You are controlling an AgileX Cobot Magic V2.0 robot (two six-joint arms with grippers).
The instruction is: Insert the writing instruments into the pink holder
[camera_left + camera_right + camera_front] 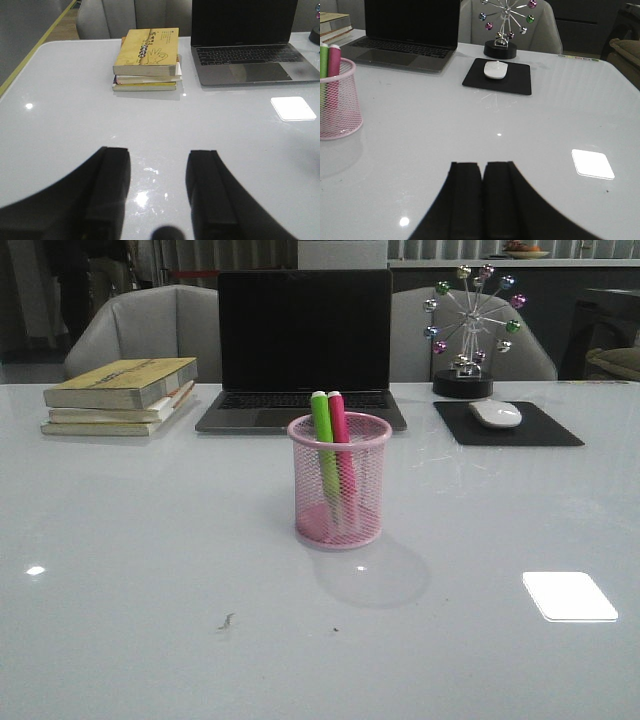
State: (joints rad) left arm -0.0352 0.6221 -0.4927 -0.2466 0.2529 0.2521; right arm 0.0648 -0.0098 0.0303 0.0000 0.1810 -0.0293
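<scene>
The task looks finished: the green pen (322,435) and the pink pen (340,440) both stand inside the pink holder (339,482) at the middle of the table (150,540), tops leaning together above its rim. The left tool (159,192) hangs spread apart and empty. The right tool (482,197) is pressed closed, apparently holding nothing.

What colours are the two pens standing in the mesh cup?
One pen is lime green, the other pen magenta pink; the front view shows them best.

Front camera faces forward across table (120,640); both wrist cameras sit low, facing likewise; all share laptop (303,350).
</scene>
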